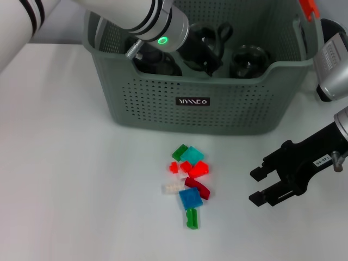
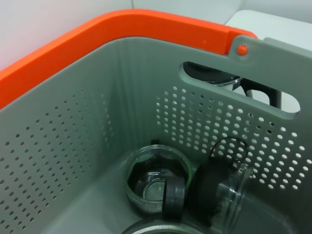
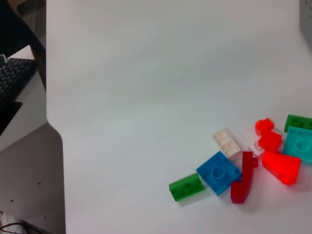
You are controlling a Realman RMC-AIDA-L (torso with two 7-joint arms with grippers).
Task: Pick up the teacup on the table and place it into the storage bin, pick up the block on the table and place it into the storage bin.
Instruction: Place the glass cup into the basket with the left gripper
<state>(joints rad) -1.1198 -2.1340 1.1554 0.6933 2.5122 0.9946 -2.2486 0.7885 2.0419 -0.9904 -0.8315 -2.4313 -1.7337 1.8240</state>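
The bin [image 1: 206, 117] stands at the table's [image 1: 70, 179] far side, holding glass teacups [image 2: 156, 183] with dark parts. The left arm reaches over its rim, its gripper down inside and hidden, so its jaws cannot be told. Blocks [image 1: 190, 182] lie in a loose cluster on the table just before the bin. The right gripper [image 1: 262, 186] hovers beside them, jaws spread, holding nothing.
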